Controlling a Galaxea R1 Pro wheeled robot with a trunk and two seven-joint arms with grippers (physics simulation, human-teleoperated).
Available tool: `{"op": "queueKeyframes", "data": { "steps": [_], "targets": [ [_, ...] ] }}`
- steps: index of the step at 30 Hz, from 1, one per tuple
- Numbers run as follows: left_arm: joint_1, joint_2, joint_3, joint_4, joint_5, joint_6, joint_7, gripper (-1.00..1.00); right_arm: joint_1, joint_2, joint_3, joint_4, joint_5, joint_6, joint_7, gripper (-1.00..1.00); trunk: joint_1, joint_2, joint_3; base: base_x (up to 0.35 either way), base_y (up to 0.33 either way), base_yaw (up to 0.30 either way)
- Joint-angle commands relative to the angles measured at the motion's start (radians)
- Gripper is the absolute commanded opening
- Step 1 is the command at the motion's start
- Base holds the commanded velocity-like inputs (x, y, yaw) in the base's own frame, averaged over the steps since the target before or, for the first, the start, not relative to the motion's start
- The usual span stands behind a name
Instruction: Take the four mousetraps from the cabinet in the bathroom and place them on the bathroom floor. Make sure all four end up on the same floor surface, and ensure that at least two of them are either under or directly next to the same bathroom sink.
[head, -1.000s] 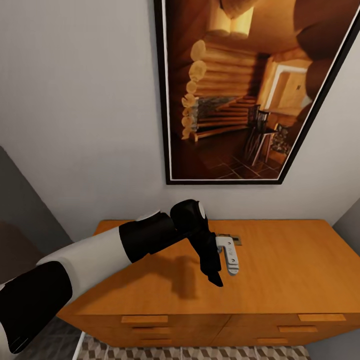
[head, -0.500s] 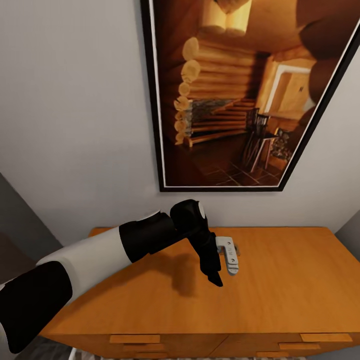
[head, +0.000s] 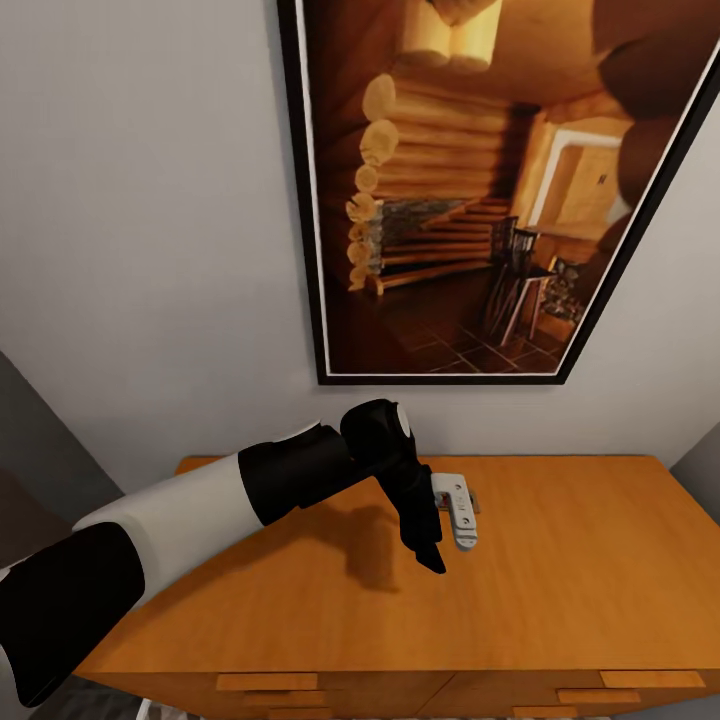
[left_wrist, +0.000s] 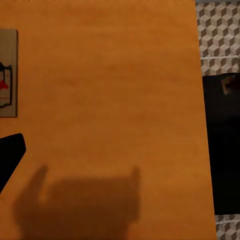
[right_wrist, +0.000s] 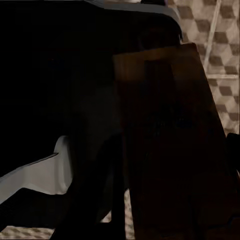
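The cabinet (head: 560, 570) is an orange-brown chest under a framed picture. My left gripper (head: 447, 540) hangs open over its flat top, fingers pointing down. One mousetrap (head: 473, 497) peeks out just behind the gripper, lying flat on the top. In the left wrist view that mousetrap (left_wrist: 8, 72) lies at the picture's edge, apart from a black fingertip (left_wrist: 9, 157), with the gripper's shadow on the wood. In the dark right wrist view a brown flat mousetrap (right_wrist: 167, 145) sits close before the camera, seemingly held in the right gripper above the bathroom floor (right_wrist: 212, 55).
A large framed picture of a log interior (head: 470, 190) hangs on the grey wall above the cabinet. Cube-pattern tiles (left_wrist: 220, 30) show past the cabinet top's edge. Drawer fronts (head: 265, 682) line the cabinet's front.
The whole head picture has shifted: the cabinet sits lower, with less of its drawer fronts showing. My left arm keeps the same pose over the top.
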Motion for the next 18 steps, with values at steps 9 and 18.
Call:
{"op": "queueKeyframes", "data": {
  "steps": [9,18],
  "targets": [
    [-0.001,-0.002,0.000,-0.001,-0.008,0.007,-0.009,1.00,0.002,-0.025,0.009,0.000,-0.010,0.121,0.087,-1.00,0.001,-0.002,-0.002,0.000,0.000,0.000],
    [-0.001,-0.002,0.000,0.000,-0.008,0.007,-0.009,1.00,0.002,-0.026,0.009,0.000,-0.010,0.123,0.090,-1.00,0.001,-0.002,-0.002,0.000,0.000,0.000]
  ]
}}
